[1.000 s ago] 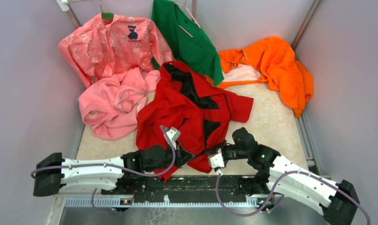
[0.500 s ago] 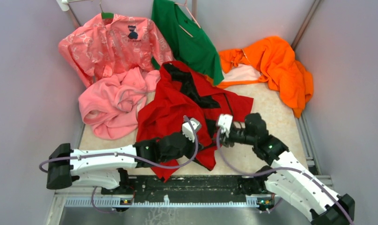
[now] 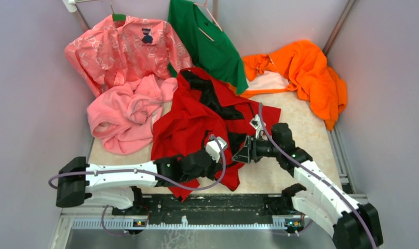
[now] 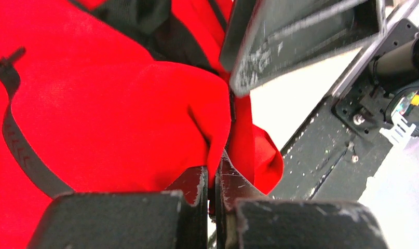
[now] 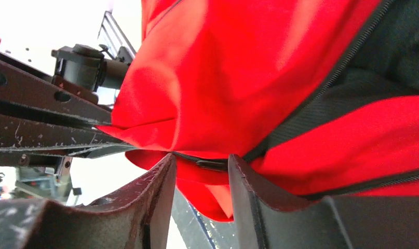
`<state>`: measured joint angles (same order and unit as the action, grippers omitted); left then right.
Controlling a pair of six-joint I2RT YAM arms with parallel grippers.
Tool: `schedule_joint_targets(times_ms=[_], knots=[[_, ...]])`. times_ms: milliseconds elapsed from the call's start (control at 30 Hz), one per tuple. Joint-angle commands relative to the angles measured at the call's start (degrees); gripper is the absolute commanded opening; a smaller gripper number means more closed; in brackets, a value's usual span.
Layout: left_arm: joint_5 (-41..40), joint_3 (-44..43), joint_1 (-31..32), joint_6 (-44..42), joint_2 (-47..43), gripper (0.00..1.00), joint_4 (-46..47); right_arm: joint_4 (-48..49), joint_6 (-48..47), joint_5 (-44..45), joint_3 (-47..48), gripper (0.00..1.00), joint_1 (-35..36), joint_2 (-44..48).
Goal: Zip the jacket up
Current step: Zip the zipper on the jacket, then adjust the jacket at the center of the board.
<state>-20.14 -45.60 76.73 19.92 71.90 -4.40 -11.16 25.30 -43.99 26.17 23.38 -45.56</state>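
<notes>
Jacket is bunched mid table, front open. Left fingers pinch its red fabric tight; right fingers open around the dark zipper edge. Imo we're at the grab-both-sides step; next needs the bottom zipper ends lined up b4 pulling the slider.

Five garments are counted: one red jacket, one green top, one orange garment, two pink items (patterned shirt, fleece). Two arms are recorded: left arm, right arm.
</notes>
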Motion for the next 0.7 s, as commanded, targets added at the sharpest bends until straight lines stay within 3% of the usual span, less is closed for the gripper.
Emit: schedule_joint_targets(times_ms=[0,100,200,333,467,667], knots=[[-0.39,5.21,-0.78,7.18,-5.64,0.0,5.26,4.63,2.96,1.98,2.01,0.46,-1.87,-6.16],[4.81,7.33,-4.72,11.17,-9.29,0.0,4.67,7.15,-6.04,6.34,8.63,0.7,-5.64,-11.59],[13.54,13.05,-7.27,18.5,-12.51,0.0,6.12,6.4,-21.14,10.56,15.99,0.83,-7.98,-17.67],[19.56,22.67,-7.47,28.5,-14.65,0.0,13.45,2.45,-31.79,10.42,27.04,0.88,-7.99,-29.42],[19.84,26.38,-7.76,32.06,-15.69,0.0,16.22,-16.39,-40.9,6.28,50.91,0.92,-5.69,-52.59],[20.69,30.14,-7.82,34.24,-18.33,0.0,18.05,-12.93,-48.58,9.82,59.83,0.98,2.62,-63.46]])
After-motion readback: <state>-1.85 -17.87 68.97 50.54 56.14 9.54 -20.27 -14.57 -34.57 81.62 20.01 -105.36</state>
